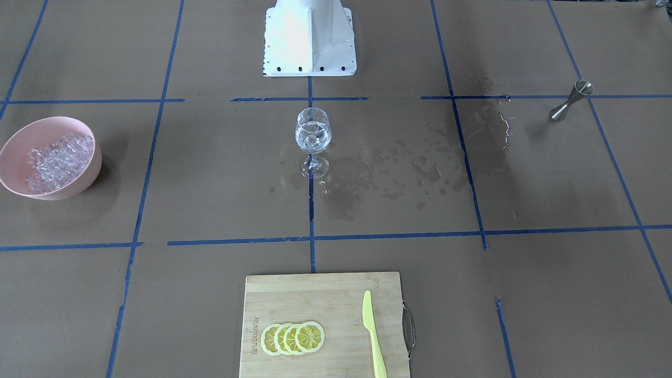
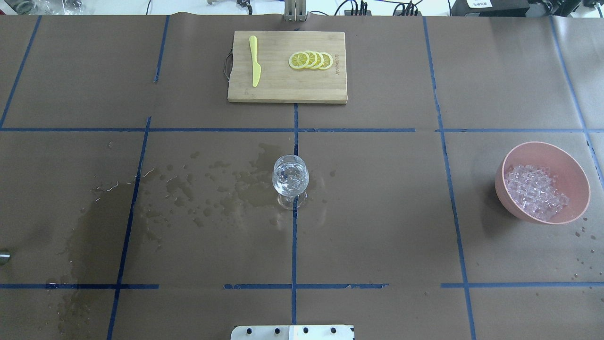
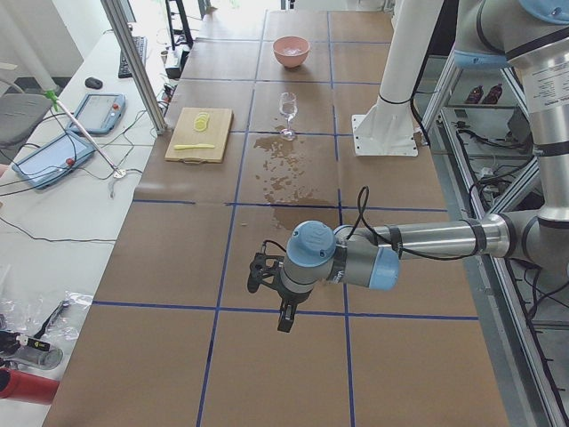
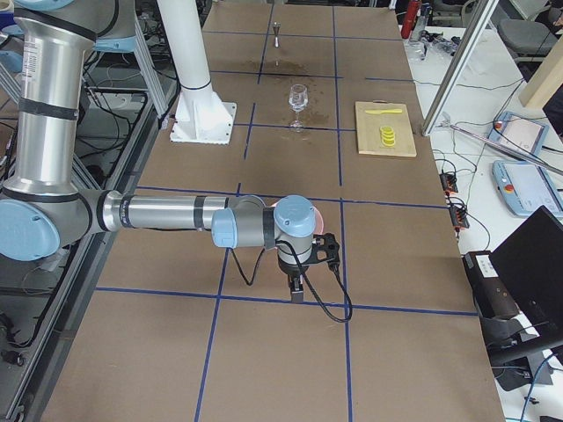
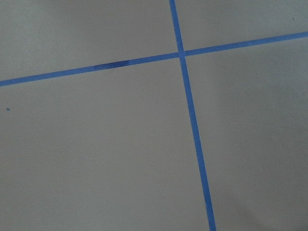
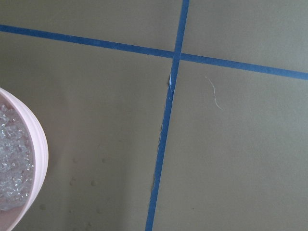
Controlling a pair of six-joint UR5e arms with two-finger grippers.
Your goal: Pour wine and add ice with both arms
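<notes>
Lower centre of the front-facing view: a rectangular bamboo cutting board (image 1: 294,299) bearing four overlapping lemon slices (image 1: 293,338) and a yellow plastic knife (image 1: 374,336). Mid-frame: a clear stemmed glass (image 1: 314,167) upright on a blue tape line, with the wine (image 1: 313,137) a colourless glint in its bowl. Dark, irregular wet stains (image 1: 399,173) spread rightward across the matte brown paper toward a metal hourglass-shaped jigger (image 1: 571,101). Left edge: a smooth pink bowl (image 1: 97,157) heaped with glassy ice (image 1: 55,160). Top: the white base (image 1: 310,39). Only the side views show the left gripper (image 3: 285,322) and the right gripper (image 4: 297,290), which hang fingers-down over bare paper; their fingers are wide open. The right wrist view catches the bowl's rim and ice at its left edge.
</notes>
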